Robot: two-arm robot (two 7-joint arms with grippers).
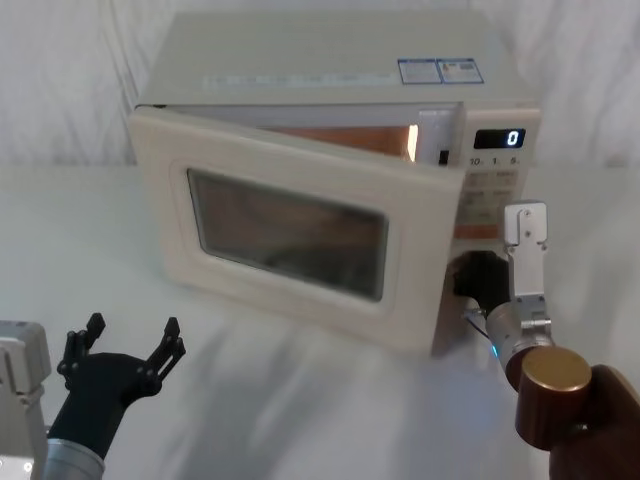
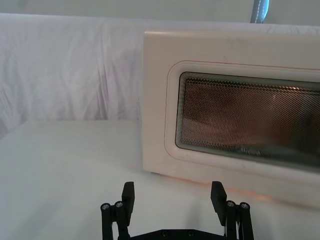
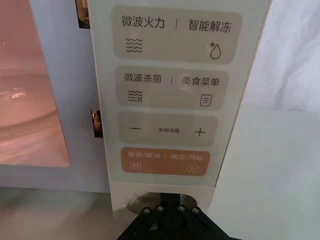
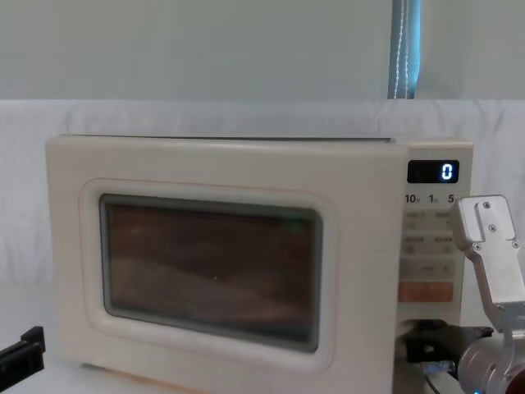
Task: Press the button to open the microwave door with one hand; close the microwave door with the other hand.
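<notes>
Smooth, seemingly plastic microwave door (image 1: pixel 290 225)

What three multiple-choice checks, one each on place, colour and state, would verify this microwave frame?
1. Where is the right gripper?
A. at the bottom of the control panel
B. on the microwave's top
C. at the door window

2. What colour is the rectangular key just above the button recess?
A. green
B. orange
C. blue

3. What state is the microwave door in?
A. fully shut
B. swung partly open
C. removed

Answers: 1 A, it sits at the button recess below the keys. 2 B, the right wrist view shows it orange. 3 B, the head view shows a lit gap; the open left gripper waits low before it.
</notes>
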